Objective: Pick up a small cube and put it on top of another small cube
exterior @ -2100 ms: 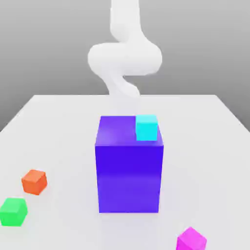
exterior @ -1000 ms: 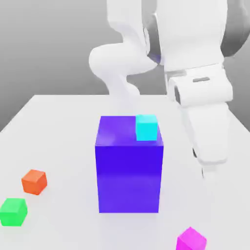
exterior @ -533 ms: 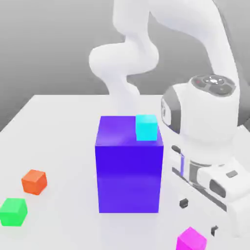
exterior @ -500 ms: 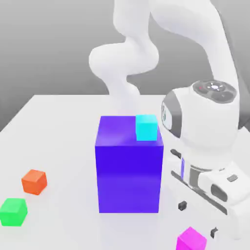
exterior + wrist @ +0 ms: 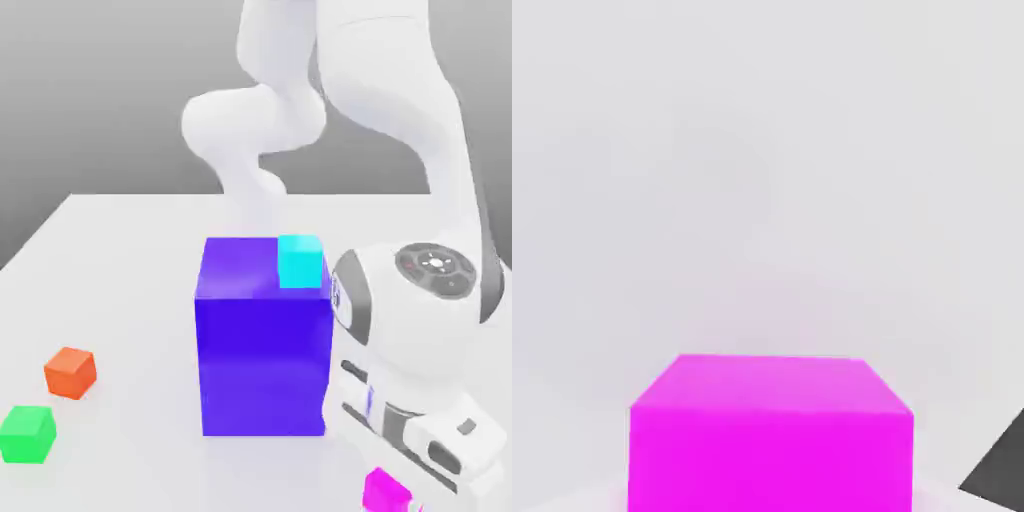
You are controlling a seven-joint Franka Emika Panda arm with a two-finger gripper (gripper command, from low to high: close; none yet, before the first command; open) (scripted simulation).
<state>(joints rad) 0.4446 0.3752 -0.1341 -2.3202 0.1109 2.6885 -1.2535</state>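
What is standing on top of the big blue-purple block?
A cyan cube sits on the blue-purple block, at its near corner toward the exterior view's right. The rest of the top is bare. The arm covers the block's lower right edge.

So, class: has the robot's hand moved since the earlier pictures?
Yes. Against the big blue block, it has come down from above onto the magenta cube.

Magenta small cube (image 5: 770,435), white table (image 5: 110,290)
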